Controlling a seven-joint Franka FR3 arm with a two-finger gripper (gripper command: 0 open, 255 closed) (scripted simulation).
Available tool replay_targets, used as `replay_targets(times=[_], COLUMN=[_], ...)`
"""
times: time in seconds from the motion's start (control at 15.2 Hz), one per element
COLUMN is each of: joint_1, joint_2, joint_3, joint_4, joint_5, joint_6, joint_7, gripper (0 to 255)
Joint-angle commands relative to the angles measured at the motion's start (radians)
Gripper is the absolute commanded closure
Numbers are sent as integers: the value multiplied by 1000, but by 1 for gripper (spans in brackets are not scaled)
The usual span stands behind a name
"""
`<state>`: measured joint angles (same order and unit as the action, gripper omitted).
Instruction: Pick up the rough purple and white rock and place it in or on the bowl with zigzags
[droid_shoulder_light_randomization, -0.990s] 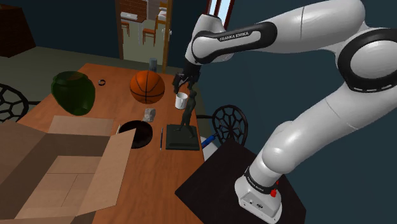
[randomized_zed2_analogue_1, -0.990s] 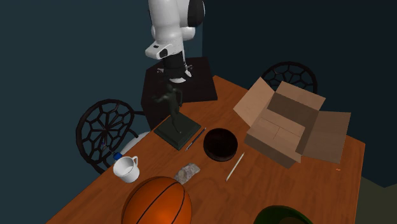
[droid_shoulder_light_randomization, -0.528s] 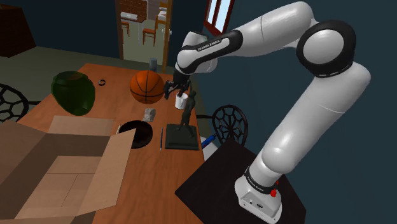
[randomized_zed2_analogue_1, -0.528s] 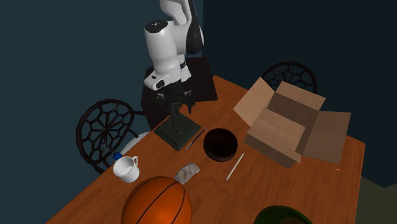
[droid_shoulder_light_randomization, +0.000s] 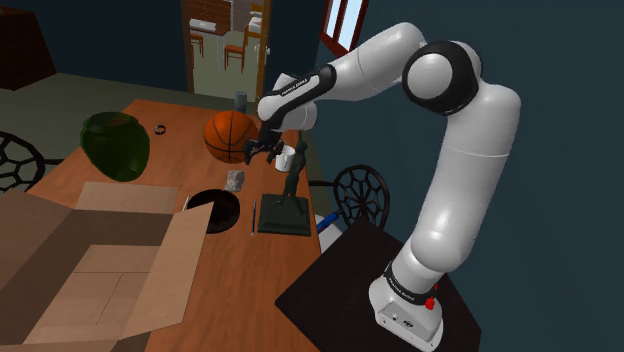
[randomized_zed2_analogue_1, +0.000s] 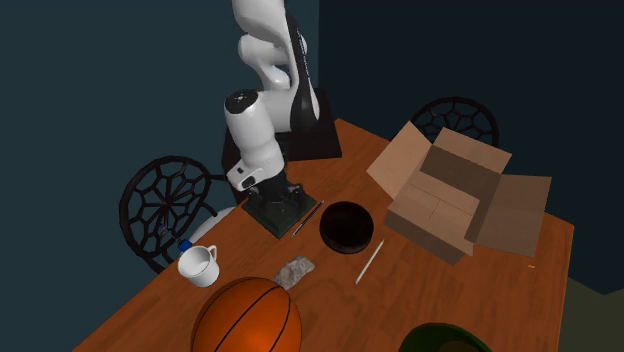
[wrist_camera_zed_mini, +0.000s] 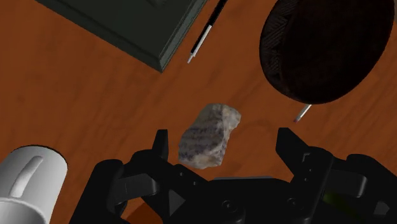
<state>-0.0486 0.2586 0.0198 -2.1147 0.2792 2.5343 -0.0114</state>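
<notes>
Nothing grasped yet: the wide-open, empty end effector (wrist_camera_zed_mini: 225, 141) hangs over the rock (wrist_camera_zed_mini: 205, 135), the bowl (wrist_camera_zed_mini: 275, 48) just beyond.

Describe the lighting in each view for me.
Shoulder view: dim overall, the lit doorway behind the table brightest. Second exterior view: table evenly lit against dark walls, no glare. Wrist view: rock sharp and evenly lit, bowl nearly black inside.

Arm (droid_shoulder_light_randomization: 462, 200) is arched and extended toward ten o'clock in the shoulder view. Gripper (wrist_camera_zed_mini: 222, 139) is pointed downward, fingers (wrist_camera_zed_mini: 161, 145) held wide apart.
</notes>
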Motion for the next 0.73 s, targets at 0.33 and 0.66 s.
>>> replay_targets(times=[0.33, 0.66], joint_1=[-29, -26], joint_2=[237, 298], joint_3=[21, 29], joint_4=[177, 200], joint_5=[82, 90], joint_6=[54, 93], joint_7=[-4, -10], gripper=[0, 0])
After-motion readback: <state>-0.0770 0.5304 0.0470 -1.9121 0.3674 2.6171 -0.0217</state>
